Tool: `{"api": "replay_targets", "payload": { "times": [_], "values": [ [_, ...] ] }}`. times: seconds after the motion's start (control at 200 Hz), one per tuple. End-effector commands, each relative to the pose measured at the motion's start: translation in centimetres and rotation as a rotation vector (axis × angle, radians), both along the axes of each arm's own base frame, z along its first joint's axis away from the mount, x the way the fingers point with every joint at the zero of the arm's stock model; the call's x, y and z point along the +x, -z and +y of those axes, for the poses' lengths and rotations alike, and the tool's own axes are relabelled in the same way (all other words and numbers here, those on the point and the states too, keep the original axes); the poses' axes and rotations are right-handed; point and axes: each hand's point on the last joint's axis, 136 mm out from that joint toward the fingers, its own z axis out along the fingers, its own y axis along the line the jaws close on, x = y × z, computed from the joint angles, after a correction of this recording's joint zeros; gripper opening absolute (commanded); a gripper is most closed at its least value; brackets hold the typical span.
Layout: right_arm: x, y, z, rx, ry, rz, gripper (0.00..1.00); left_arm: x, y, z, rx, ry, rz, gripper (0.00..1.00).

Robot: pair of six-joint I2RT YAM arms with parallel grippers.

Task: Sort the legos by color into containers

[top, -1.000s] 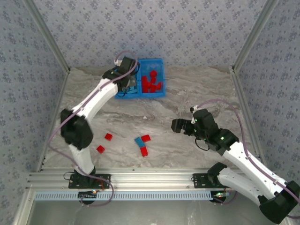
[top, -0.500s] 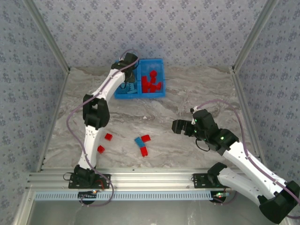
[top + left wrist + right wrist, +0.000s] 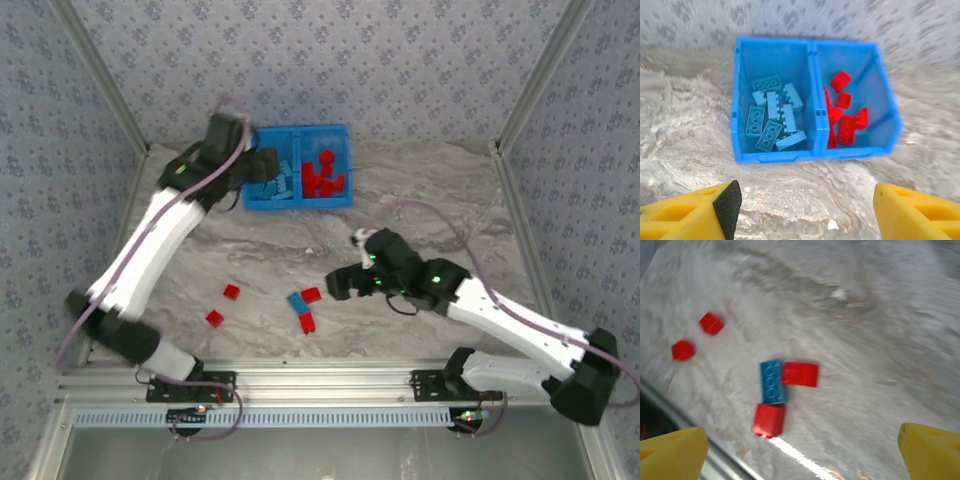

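- Five loose legos (image 3: 772,381), four red and one blue, lie near the table's (image 3: 430,200) near edge.
- Far-edge bin (image 3: 775,157): light blue bricks (image 3: 772,119) left, red bricks (image 3: 844,127) right.
- Left pincer (image 3: 805,205) and right pincer (image 3: 802,450) both gape wide, empty.

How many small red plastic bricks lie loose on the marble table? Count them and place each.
4: far-left red brick; red brick beside it; red brick right of the light blue brick; red brick at its near end. Arms may hide more.
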Motion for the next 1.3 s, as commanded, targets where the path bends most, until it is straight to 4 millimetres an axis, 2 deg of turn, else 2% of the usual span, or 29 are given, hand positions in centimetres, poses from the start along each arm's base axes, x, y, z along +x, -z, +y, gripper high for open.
{"api": "replay_targets", "payload": {
  "times": [0.0, 0.065, 0.11, 0.115, 0.13, 0.15, 0.24, 0.325, 0.395, 0.46, 0.555, 0.58, 0.675, 0.789, 0.899, 0.989, 1.064, 1.134, 1.234, 1.294],
  "values": [
    [-1.0, -0.1, 5.0, -0.107, -0.205, -0.117, 1.0, -5.2, 3.2, 2.1, 0.019, 0.057, 0.061, 0.74],
    [-1.5, 1.0, 7.8, -0.166, -0.291, -0.151, 1.0, -8.8, 4.3, 4.4, 0.006, 0.026, 0.064, 0.76],
    [-1.7, 2.6, 9.7, -0.21, -0.34, -0.146, 1.0, -11.2, 5.0, 6.3, 0.003, -0.013, 0.065, 0.78],
    [-1.6, 2.0, 10.2, -0.198, -0.344, -0.155, 1.0, -11.4, 5.1, 6.5, 0.003, -0.019, 0.065, 0.78],
    [-1.5, 1.9, 11.0, -0.196, -0.354, -0.159, 1.0, -12.2, 5.3, 7.1, 0.004, -0.034, 0.065, 0.78],
    [-1.4, 2.6, 12.0, -0.206, -0.37, -0.156, 1.0, -13.1, 5.7, 7.9, 0.006, -0.053, 0.066, 0.79],
    [-0.7, 4.9, 15.9, -0.221, -0.413, -0.145, 1.0, -16.3, 7.6, 10.9, 0.017, -0.123, 0.051, 0.82],
    [0.4, 6.9, 19.4, -0.228, -0.443, -0.135, 1.0, -17.6, 9.0, 12.6, 0.063, -0.15, 0.034, 0.87],
    [1.2, 8.8, 21.9, -0.248, -0.472, -0.132, 1.0, -18.0, 9.8, 13.9, 0.096, -0.211, 0.043, 0.89],
    [1.7, 10.4, 23.9, -0.265, -0.503, -0.119, 1.0, -17.7, 10.3, 13.7, 0.102, -0.203, 0.04, 0.91],
    [2.8, 12.3, 25.8, -0.269, -0.509, -0.098, 0.98, -17.2, 11.2, 14.2, 0.132, -0.239, 0.055, 0.96],
    [3.0, 13.0, 26.1, -0.272, -0.509, -0.089, 0.97, -17.2, 11.6, 14.5, 0.14, -0.253, 0.062, 0.99],
    [3.6, 14.6, 27.3, -0.268, -0.523, -0.07, 0.9, -17.2, 12.5, 15.3, 0.166, -0.298, 0.075, 0.99],
    [4.1, 16.5, 27.7, -0.313, -0.525, -0.058, 0.74, -17.1, 12.1, 15.7, 0.166, -0.313, 0.051, 0.99],
    [4.2, 17.0, 27.9, -0.314, -0.522, -0.047, 0.56, -17.0, 12.2, 15.6, 0.143, -0.305, 0.04, 0.99],
    [4.4, 17.0, 27.5, -0.32, -0.511, -0.04, 0.45, -17.1, 12.1, 15.2, 0.125, -0.28, 0.033, 0.99],
    [4.4, 16.3, 27.1, -0.318, -0.501, -0.046, 0.37, -17.1, 11.9, 14.8, 0.109, -0.252, 0.02, 0.99],
    [4.4, 15.0, 26.6, -0.295, -0.483, -0.064, 0.34, -17.2, 11.7, 14.1, 0.089, -0.21, 0.002, 0.99],
    [4.3, 12.0, 25.3, -0.246, -0.454, -0.103, 0.33, -17.4, 11.0, 12.5, 0.044, -0.107, -0.047, 0.99],
    [4.5, 9.9, 24.1, -0.209, -0.423, -0.124, 0.32, -17.7, 10.5, 10.9, -0.007, -0.015, -0.081, 0.99]
  ]
}}
